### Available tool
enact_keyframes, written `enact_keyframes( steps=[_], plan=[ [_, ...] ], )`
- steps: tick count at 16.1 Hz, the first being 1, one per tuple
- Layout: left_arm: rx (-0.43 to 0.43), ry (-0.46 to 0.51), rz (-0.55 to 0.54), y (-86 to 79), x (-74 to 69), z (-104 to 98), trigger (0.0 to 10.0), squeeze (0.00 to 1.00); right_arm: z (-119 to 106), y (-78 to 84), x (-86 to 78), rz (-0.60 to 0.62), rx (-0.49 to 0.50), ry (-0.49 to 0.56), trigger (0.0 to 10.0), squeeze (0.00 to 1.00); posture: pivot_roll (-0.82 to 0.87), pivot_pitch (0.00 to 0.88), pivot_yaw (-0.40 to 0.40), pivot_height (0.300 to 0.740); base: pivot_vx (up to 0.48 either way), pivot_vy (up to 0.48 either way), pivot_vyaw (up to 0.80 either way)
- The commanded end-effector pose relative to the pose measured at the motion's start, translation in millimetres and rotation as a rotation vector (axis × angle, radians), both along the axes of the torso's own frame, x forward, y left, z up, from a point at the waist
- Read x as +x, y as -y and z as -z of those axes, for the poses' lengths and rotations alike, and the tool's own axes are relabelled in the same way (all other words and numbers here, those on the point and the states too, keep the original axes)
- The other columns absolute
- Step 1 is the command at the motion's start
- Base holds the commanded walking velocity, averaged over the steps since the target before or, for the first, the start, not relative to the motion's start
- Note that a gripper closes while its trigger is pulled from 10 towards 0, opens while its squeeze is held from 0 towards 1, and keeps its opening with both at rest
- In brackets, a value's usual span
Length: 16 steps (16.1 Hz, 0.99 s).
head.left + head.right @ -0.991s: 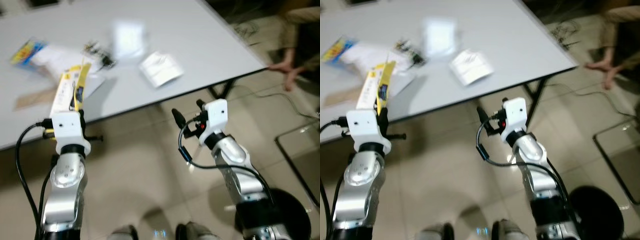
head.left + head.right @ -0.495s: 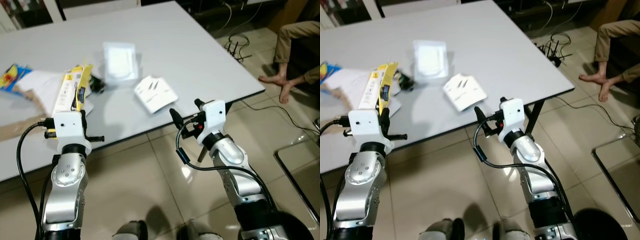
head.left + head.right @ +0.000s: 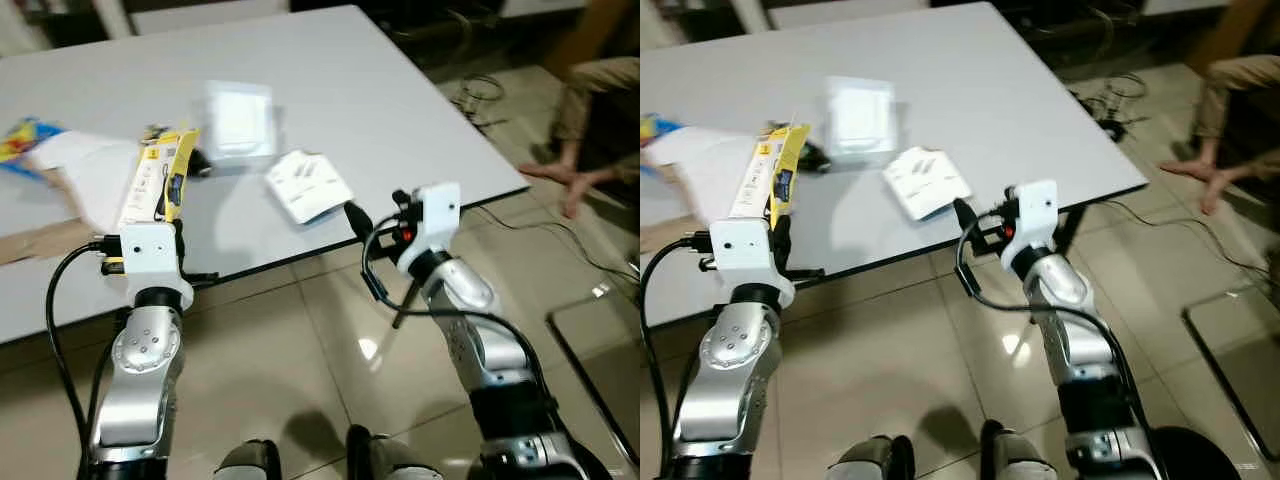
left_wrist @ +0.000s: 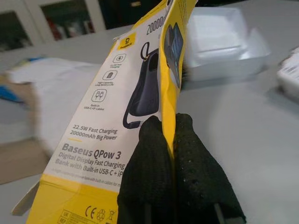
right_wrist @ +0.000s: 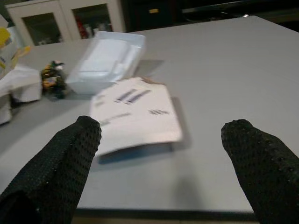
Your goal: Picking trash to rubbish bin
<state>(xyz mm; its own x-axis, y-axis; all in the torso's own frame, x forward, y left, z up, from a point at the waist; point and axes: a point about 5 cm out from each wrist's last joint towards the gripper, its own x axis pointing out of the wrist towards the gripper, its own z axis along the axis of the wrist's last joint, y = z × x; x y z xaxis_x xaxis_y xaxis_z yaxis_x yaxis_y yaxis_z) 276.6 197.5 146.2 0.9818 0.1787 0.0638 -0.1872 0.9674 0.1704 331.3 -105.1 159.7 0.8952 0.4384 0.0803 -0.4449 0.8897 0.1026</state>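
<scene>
My left gripper (image 4: 168, 125) is shut on a yellow and white power bank box (image 4: 117, 116), holding it upright over the near edge of the grey table (image 3: 400, 90). The same box (image 3: 160, 185) rises above my left wrist. My right gripper (image 5: 163, 127) is open at the table's front edge, with nothing between its fingers. It faces a white printed packet (image 5: 135, 114) that lies flat on the table. Behind the packet (image 3: 308, 185) sits a white plastic tray (image 3: 240, 118). A small dark wrapper (image 5: 53, 77) lies beside the tray.
White paper (image 3: 90, 170), a strip of brown cardboard (image 3: 40, 240) and a colourful packet (image 3: 25, 137) lie at the table's left. A person's leg (image 3: 600, 85) and bare foot (image 3: 555, 175) are at the right, past cables (image 3: 480, 90) on the tiled floor.
The camera has shifted, so the whole scene has moved in the picture. Both arms have come a little closer to the table edge. The left gripper still holds the box.
</scene>
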Motion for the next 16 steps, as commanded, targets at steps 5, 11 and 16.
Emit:
enact_keyframes(
  steps=[5, 11, 16],
  plan=[
    [0.068, -0.054, -0.036, -23.8, -20.4, 5.6, 10.0, 0.0, 11.1, 8.3, 10.1, 0.055, 0.1, -0.137, 10.0, 0.0, 0.01, 0.196, 0.009, 0.74, 0.0, 0.0, 0.0],
    [0.068, -0.078, -0.019, -23.2, -32.0, 6.5, 10.0, 0.0, 20.4, 8.4, 27.1, 0.123, 0.354, -0.302, 10.0, 0.0, 0.05, 0.197, 0.026, 0.74, 0.0, 0.0, 0.0],
    [0.068, -0.081, -0.017, -22.8, -33.1, 4.7, 10.0, 0.0, 23.6, -10.2, 27.7, 0.05, 0.379, -0.359, 10.0, 0.0, 0.06, 0.199, 0.028, 0.74, 0.0, 0.0, 0.0]
  ],
)
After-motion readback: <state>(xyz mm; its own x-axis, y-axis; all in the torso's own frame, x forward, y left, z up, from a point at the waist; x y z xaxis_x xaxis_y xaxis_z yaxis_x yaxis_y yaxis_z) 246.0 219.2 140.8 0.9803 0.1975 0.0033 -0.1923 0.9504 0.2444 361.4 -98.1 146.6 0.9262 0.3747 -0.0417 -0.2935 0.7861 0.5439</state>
